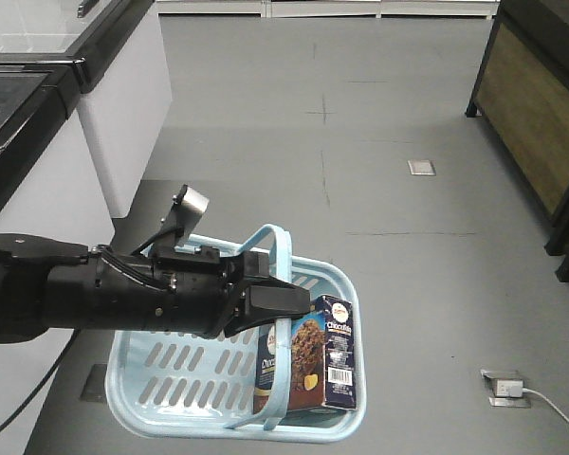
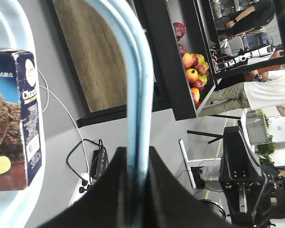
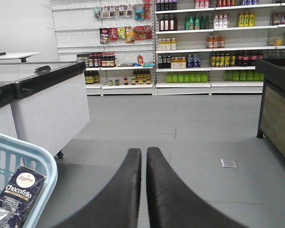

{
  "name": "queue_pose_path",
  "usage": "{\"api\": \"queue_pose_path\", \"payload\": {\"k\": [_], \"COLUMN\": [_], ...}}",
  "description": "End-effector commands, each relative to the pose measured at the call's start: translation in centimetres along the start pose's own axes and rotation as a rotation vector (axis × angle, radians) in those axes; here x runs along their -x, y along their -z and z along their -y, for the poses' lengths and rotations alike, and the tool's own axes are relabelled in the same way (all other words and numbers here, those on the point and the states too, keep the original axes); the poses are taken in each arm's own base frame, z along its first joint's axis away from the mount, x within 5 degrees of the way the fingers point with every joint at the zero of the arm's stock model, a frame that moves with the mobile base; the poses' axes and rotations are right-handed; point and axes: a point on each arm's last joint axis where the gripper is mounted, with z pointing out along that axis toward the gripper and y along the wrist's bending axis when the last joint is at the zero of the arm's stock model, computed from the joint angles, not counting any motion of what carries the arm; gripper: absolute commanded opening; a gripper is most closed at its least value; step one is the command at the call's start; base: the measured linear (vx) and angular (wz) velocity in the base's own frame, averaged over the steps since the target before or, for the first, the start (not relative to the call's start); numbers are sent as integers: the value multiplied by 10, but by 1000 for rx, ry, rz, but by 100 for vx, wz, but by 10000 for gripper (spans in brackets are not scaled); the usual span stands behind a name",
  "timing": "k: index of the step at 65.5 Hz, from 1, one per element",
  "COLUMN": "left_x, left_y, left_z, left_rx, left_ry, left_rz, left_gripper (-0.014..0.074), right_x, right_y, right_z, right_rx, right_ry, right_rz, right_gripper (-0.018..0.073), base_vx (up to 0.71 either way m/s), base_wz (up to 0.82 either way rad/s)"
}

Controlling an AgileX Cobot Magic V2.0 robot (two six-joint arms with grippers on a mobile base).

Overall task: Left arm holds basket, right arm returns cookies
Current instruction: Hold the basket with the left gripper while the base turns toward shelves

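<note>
**Front view.** The left arm [image 1: 114,294] reaches in from the picture's left edge, with a silver-grey tab [image 1: 192,201] tilted on top. The left pincer [image 1: 286,303] is clenched on one hoop handle [image 1: 283,254] of the light blue basket [image 1: 171,370]. The cookies [image 1: 324,355], an upright navy-and-brown box, stand inside the basket at the end on the picture's right. The cookie picture and the white barcode side are both visible.

**Left wrist view.** The handle runs down between the two black fingers [image 2: 171,194] and is gripped where they meet.

**Right wrist view.** The right pincer [image 3: 143,154] is clenched on nothing, a narrow gap showing between its fingers. It is well apart from the basket at lower left, where the top of the box shows. Stocked shelves [image 3: 204,42] line the far wall, and white freezer cabinets [image 3: 52,104] stand at left.
</note>
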Motion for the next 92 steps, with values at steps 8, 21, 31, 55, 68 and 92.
{"api": "queue_pose_path", "payload": {"k": [8,21,31,55,68,92], "left_x": [8,8,8,8,8,8], "left_y": [9,9,9,9,9,9], "left_z": [31,31,31,31,31,31], "left_rx": [-141,-141,-140,-143,-143,-143], "left_ry": [7,7,7,6,6,6], "left_rz": [55,55,57,54,54,54], "left_gripper": [-3,-3,-3,-3,-3,-3], "right_x": [1,1,1,1,1,1], "right_y": [1,1,1,1,1,1], "right_z": [-1,-1,-1,-1,-1,-1], "right_rx": [10,10,10,10,10,10], "right_ry": [13,13,13,13,13,13], "right_rz": [68,68,68,68,68,68], "right_gripper": [-3,-3,-3,-3,-3,-3], "base_vx": [0,0,0,8,18,21], "base_wz": [0,0,0,-3,4,-3]}}
